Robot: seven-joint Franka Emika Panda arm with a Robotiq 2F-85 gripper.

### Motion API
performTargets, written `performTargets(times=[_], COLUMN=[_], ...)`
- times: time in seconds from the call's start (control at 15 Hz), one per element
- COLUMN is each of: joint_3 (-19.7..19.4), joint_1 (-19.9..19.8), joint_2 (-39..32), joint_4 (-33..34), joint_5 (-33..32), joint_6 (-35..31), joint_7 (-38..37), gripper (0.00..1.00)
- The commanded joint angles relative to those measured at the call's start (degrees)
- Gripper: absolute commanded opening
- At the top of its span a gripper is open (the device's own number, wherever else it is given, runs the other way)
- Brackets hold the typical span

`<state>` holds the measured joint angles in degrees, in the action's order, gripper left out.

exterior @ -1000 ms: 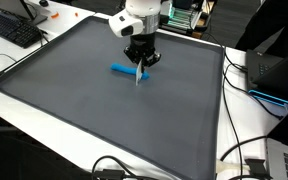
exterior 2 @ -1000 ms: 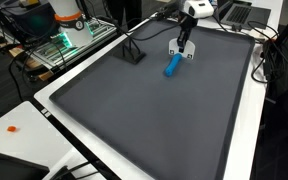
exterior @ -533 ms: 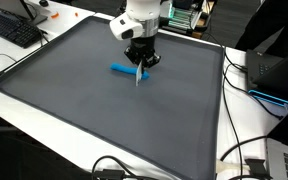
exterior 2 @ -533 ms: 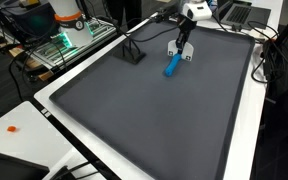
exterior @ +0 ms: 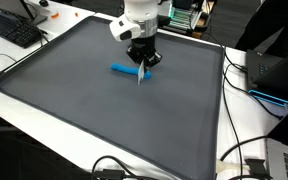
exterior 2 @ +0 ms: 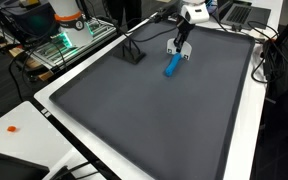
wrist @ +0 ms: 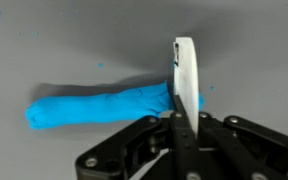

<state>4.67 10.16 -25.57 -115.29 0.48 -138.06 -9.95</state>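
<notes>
My gripper [exterior: 141,62] is shut on a thin white plate-like object [wrist: 187,75] and holds it upright, its tip just over the grey mat [exterior: 84,110]. A blue elongated roll [wrist: 99,106] lies flat on the mat, and the white object seems to cut into it near one end. In both exterior views the blue roll [exterior: 122,69] [exterior 2: 171,66] lies at the gripper's [exterior 2: 181,42] side, near the far part of the mat. What the white object is cannot be told.
A black stand [exterior 2: 132,52] sits on the mat near the gripper. A keyboard [exterior: 14,30] lies off the mat at one corner. Cables [exterior: 244,150] and a laptop [exterior: 287,160] lie along the white table edge. A small orange item [exterior 2: 12,128] lies on the white table.
The gripper with the white object has shifted very slightly. The blue roll has stayed in place.
</notes>
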Motion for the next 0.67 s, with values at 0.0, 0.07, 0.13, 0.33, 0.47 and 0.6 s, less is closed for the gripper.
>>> performTargets(times=[0.0, 0.07, 0.13, 0.33, 0.47, 0.6], joint_3=[2.31, 2.52, 2.69, 2.77, 2.78, 2.58], joint_1=[-1.12, -1.17, -1.21, -1.04, -1.34, -1.7], joint_2=[-0.63, -0.44, -0.28, 0.61, 1.17, 1.88], joint_4=[0.27, 0.45, 0.6, 0.87, 1.23, 1.51], joint_5=[4.4, 5.03, 5.49, 5.1, 4.93, 4.72], joint_6=[2.47, 2.63, 2.81, 2.45, 2.38, 2.32], joint_7=[1.73, 1.87, 2.01, 2.85, 3.93, 5.02], gripper=[0.01, 0.01, 0.01, 0.01, 0.01, 0.01])
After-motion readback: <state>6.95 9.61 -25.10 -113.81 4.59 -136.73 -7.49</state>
